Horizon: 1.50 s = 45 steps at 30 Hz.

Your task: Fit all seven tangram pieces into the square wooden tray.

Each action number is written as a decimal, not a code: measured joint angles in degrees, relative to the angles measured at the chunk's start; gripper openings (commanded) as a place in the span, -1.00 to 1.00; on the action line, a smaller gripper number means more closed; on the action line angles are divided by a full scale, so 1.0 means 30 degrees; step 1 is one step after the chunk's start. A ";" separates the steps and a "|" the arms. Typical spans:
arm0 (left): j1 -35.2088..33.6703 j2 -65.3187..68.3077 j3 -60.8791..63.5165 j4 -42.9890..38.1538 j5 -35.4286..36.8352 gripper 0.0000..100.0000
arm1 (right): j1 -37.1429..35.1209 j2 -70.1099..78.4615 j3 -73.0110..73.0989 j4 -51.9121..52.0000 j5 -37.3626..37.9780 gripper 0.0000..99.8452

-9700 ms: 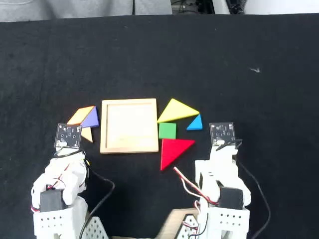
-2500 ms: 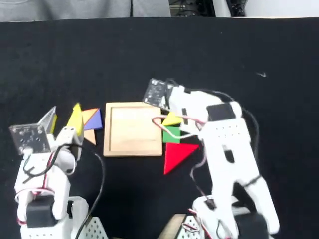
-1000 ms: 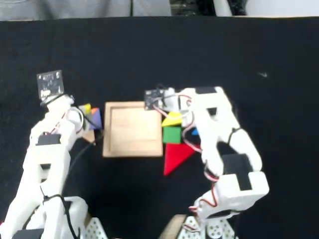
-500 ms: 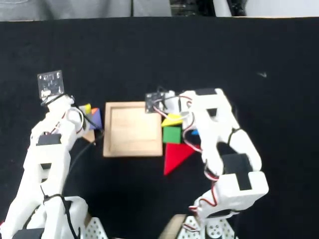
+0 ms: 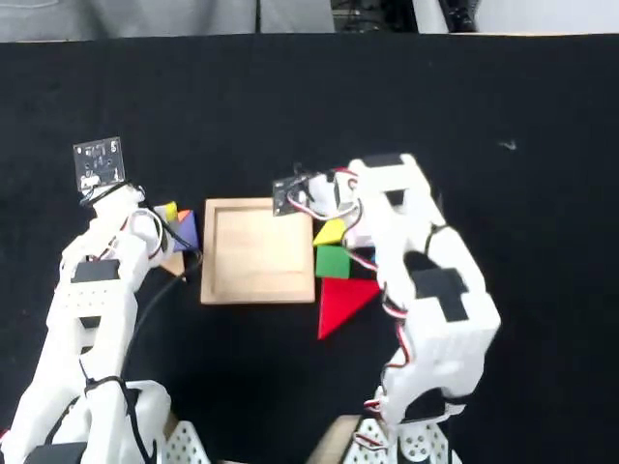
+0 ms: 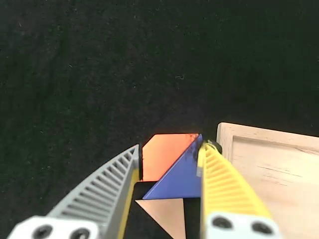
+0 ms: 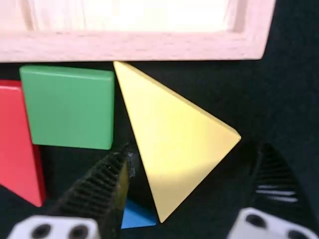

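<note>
High view first: the square wooden tray (image 5: 256, 294) holds nothing, all seven pieces still outside it, none shifted from half a second ago. It lies between both sets of my fingertips. What has changed is my right arm, which has swung its upper links round and settled lower, while my left arm has reached forward and then held still.

My right gripper (image 7: 194, 154) is spread wide, and the large yellow triangle (image 7: 169, 144) lies flat between its fingers, one edge near the tray's rim. The red triangle (image 7: 17, 144) and green square (image 7: 67, 107) sit just outside one finger, and the small blue triangle (image 7: 137, 216) pokes out under it.

My left gripper (image 6: 168, 149) is also parted, straddling the purple triangle (image 6: 177, 179), with the orange piece (image 6: 162, 157) at the tips and a tan triangle (image 6: 164, 214) nearer my palm.

I judge both hands poised to grasp, with no piece placed yet.
</note>
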 measured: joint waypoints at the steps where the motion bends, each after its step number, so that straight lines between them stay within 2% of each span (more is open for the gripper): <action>1: 0.0000 0.0000 0.0000 0.0000 0.0000 -0.61 | 0.0000 0.0352 -0.0527 0.0440 0.0029 -0.28; 6: 0.0000 0.0000 0.0000 0.0000 0.0000 -0.61 | -0.0088 0.2081 -0.3311 0.2989 0.1407 -0.28; 16: 0.0000 0.0000 0.0000 0.0000 0.0000 -0.61 | -0.0234 0.4454 -0.6945 0.5538 0.1729 -0.28; 32: 0.0000 0.0000 0.0000 0.0000 0.0000 -0.61 | -0.0322 0.4484 -0.7033 0.5656 0.2286 -0.28; 39: 0.0000 0.0000 0.0000 0.0000 0.0000 -0.61 | -0.0322 0.4484 -0.7267 0.5480 0.2286 -0.53; 45: 0.0000 0.0000 0.0000 0.0000 0.0000 -0.61 | -0.0381 0.4484 -0.7414 0.5480 0.2403 -0.41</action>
